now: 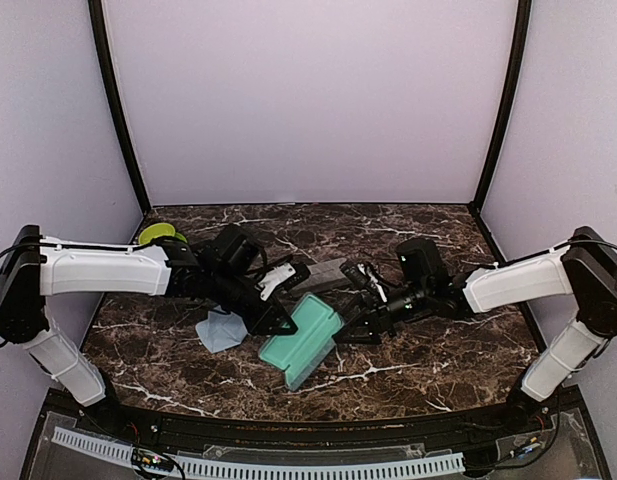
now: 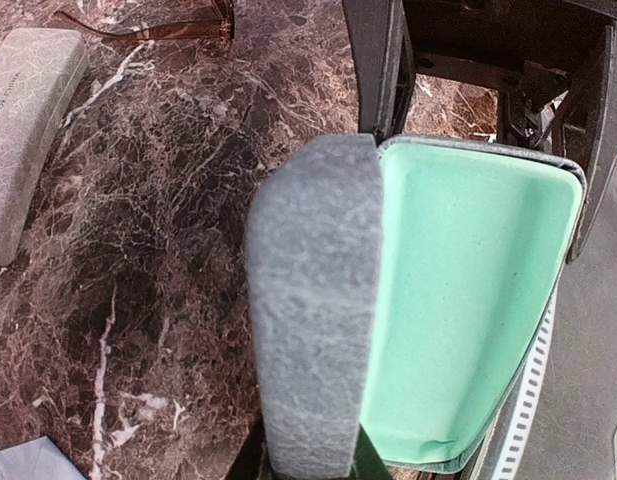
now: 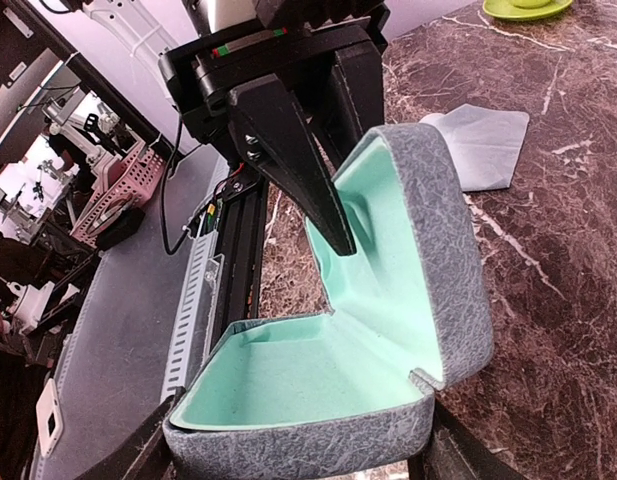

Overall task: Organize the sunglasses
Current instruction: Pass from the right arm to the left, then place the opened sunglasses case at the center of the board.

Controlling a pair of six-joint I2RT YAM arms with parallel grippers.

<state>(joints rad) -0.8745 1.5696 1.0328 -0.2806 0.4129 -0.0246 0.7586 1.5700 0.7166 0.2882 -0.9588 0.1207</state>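
Note:
One pair of sunglasses (image 2: 148, 25), with a thin brown frame, lies on the marble at the top edge of the left wrist view, beyond a closed grey case (image 2: 28, 130). An open grey case (image 1: 303, 345) with a mint-green lining (image 3: 288, 370) is held between both arms. My left gripper (image 2: 310, 440) is shut on its raised lid (image 2: 308, 300), one finger (image 3: 308, 170) inside against the lining. My right gripper (image 3: 298, 450) clamps the case's base (image 3: 308, 440) from both sides. Nothing lies inside the case.
The closed grey case (image 1: 328, 272) lies behind the open one. A light blue cloth (image 1: 223, 330) lies on the marble table (image 1: 438, 370) to the left, under the left arm. A yellow-green dish (image 1: 160, 233) sits at the back left. The table's front rail (image 3: 203, 290) is close below the case.

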